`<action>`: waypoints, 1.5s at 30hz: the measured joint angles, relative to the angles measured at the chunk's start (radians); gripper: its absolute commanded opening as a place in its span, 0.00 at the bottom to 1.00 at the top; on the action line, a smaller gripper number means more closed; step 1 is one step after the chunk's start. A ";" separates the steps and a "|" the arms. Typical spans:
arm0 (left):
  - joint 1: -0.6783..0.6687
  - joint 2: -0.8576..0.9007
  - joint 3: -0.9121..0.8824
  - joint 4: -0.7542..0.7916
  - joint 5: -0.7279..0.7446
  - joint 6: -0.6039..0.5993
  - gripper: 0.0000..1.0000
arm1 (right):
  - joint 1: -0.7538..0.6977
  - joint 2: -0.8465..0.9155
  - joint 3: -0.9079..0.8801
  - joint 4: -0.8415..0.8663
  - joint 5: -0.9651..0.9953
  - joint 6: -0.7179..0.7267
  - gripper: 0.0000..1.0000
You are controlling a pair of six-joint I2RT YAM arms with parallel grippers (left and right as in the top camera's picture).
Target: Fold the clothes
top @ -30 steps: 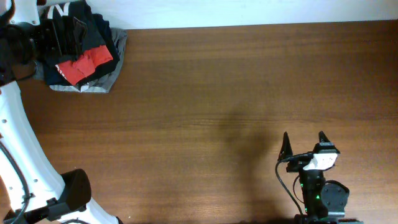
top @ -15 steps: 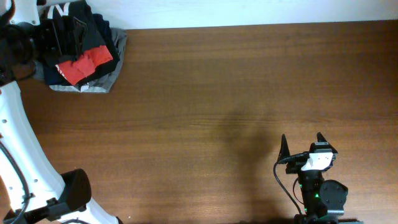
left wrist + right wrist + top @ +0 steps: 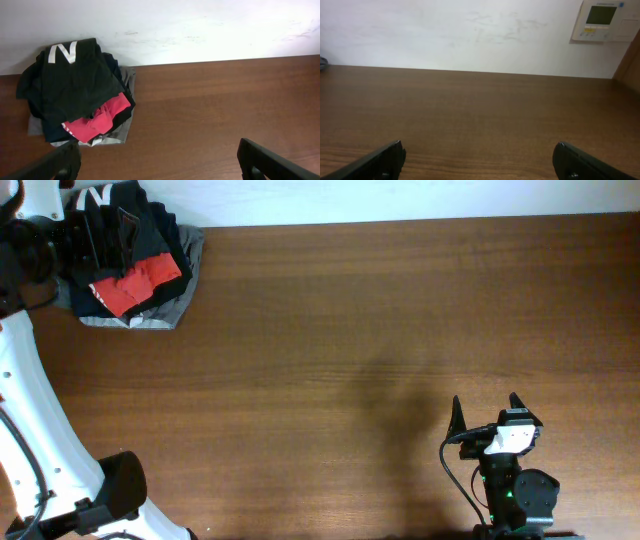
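The clothes [image 3: 135,225], a dark, almost black garment with a white mark, lie crumpled on top of a pile at the table's far left corner. The garment also shows in the left wrist view [image 3: 75,87], with the white mark at its top. My left gripper [image 3: 160,152] is open and empty, short of the pile and to its right. In the overhead view its fingers cannot be told from the dark cloth. My right gripper [image 3: 486,402] is open and empty near the front edge, far from the pile, over bare wood in the right wrist view [image 3: 480,150].
A red T-shirt [image 3: 100,120] and a grey folded garment [image 3: 125,135] lie under the dark one; both show in the overhead view, red [image 3: 135,285] and grey [image 3: 155,318]. A white wall runs behind the table. A wall control panel [image 3: 605,20] is at the right.
My right gripper has barely moved. The pile and the left arm have not moved.
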 measured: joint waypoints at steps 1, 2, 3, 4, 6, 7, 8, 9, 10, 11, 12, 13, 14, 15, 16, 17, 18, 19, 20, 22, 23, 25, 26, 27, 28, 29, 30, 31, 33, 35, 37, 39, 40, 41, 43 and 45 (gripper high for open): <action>0.000 0.000 0.000 0.000 0.000 0.000 0.99 | 0.000 0.000 0.000 0.000 0.000 0.000 0.99; 0.000 0.000 0.000 0.000 0.000 0.000 0.99 | 0.000 0.000 0.000 0.000 0.000 0.001 0.99; 0.000 0.000 0.000 0.000 0.000 0.000 0.99 | 0.000 0.000 0.000 0.000 0.000 0.000 0.98; 0.000 0.000 0.000 0.000 0.000 0.000 0.99 | 0.000 0.000 0.000 0.000 0.000 0.000 0.99; 0.000 0.000 0.000 0.000 0.000 0.000 0.99 | 0.000 0.000 0.000 0.000 0.000 0.001 0.99; 0.000 0.000 0.000 0.000 0.000 0.000 0.99 | 0.000 0.000 0.000 0.000 0.000 0.000 0.99; 0.000 0.000 0.000 0.000 0.000 0.000 0.99 | 0.000 0.000 0.000 0.000 0.000 0.001 0.99; 0.000 0.000 0.000 0.000 0.000 0.000 0.99 | 0.000 0.000 0.000 0.000 0.000 0.001 0.99; 0.000 0.000 0.000 0.000 0.000 0.000 0.99 | 0.000 0.000 0.000 0.000 0.000 0.001 0.99; 0.000 0.000 0.000 0.000 0.000 0.000 0.99 | 0.000 0.000 0.000 0.000 0.000 0.000 0.99; 0.000 0.000 0.000 0.000 0.000 0.000 0.99 | 0.000 0.000 0.000 0.000 0.000 0.000 0.99; 0.000 0.000 0.000 0.000 0.000 0.000 0.99 | 0.000 0.000 0.000 0.000 0.000 0.000 0.99; 0.000 0.000 0.000 0.000 0.000 0.000 1.00 | 0.000 0.000 0.000 0.000 0.000 0.000 0.99; 0.000 0.000 0.000 0.000 0.000 0.000 0.99 | 0.000 0.000 0.000 0.000 0.000 0.001 0.99; 0.000 0.000 0.000 0.000 0.000 0.000 0.99 | 0.000 0.000 0.000 0.000 0.000 0.000 0.99; 0.000 0.000 0.000 0.000 0.000 0.000 0.99 | 0.000 0.000 0.000 0.000 0.000 0.000 0.99; 0.000 0.000 0.000 0.000 0.000 0.000 0.99 | 0.000 0.000 0.000 0.000 0.000 0.000 0.99; 0.000 0.000 0.000 0.000 0.000 0.000 0.99 | 0.000 0.000 0.000 0.000 0.000 0.000 0.99; 0.000 0.000 0.000 0.000 0.000 0.000 0.99 | 0.000 0.000 0.000 0.000 0.000 0.000 0.99; 0.000 0.000 0.000 -0.002 -0.005 0.000 0.99 | 0.000 0.000 0.000 0.000 0.000 0.000 0.99; 0.000 0.000 0.000 -0.009 -0.011 0.000 0.99 | 0.000 0.000 0.000 0.000 0.000 0.000 0.99; 0.000 -0.001 -0.001 -0.047 -0.026 0.000 0.99 | 0.000 0.000 0.000 0.000 0.000 0.000 0.99; 0.000 -0.008 -0.011 -0.072 -0.034 0.000 0.99 | 0.000 0.000 0.000 0.000 0.000 0.000 0.99; 0.000 -0.016 -0.026 -0.083 -0.043 0.004 0.99 | 0.000 0.000 0.000 0.000 0.000 0.000 0.99; -0.003 -0.032 -0.052 -0.090 -0.054 0.012 0.99 | 0.000 0.000 0.000 0.000 0.000 0.000 0.98; -0.008 -0.054 -0.089 -0.089 -0.067 0.023 0.99 | 0.000 0.000 0.000 0.000 0.000 0.001 0.99; -0.017 -0.092 -0.148 -0.076 -0.085 0.036 0.99 | 0.000 0.000 0.000 0.000 0.000 0.000 0.99; -0.026 -0.121 -0.193 -0.058 -0.096 0.043 0.99 | 0.000 0.000 0.000 0.000 0.000 0.000 0.99; -0.056 -0.218 -0.340 0.017 -0.116 0.058 0.99 | 0.000 0.000 0.000 0.000 0.000 0.001 0.99; -0.085 -0.321 -0.488 0.089 -0.125 0.066 1.00 | 0.000 0.000 0.000 0.000 0.000 0.000 0.99; -0.105 -0.444 -0.661 0.177 -0.131 0.074 0.99 | 0.000 0.000 0.000 0.000 0.000 0.000 0.99; -0.109 -0.552 -0.815 0.256 -0.137 0.078 0.99 | 0.000 0.000 0.000 0.000 0.000 0.000 0.99; -0.109 -0.621 -0.916 0.321 -0.140 0.079 0.99 | 0.000 0.000 0.000 0.000 0.000 0.001 0.99; -0.109 -0.673 -0.994 0.364 -0.140 0.079 0.99 | 0.000 0.000 0.000 0.000 0.000 0.000 0.99; -0.109 -0.791 -1.185 0.476 -0.142 0.079 0.99 | 0.000 0.000 0.000 0.000 0.000 0.000 0.99; -0.109 -0.901 -1.376 0.579 -0.143 0.074 0.99 | 0.000 -0.001 0.000 -0.001 0.000 0.000 0.99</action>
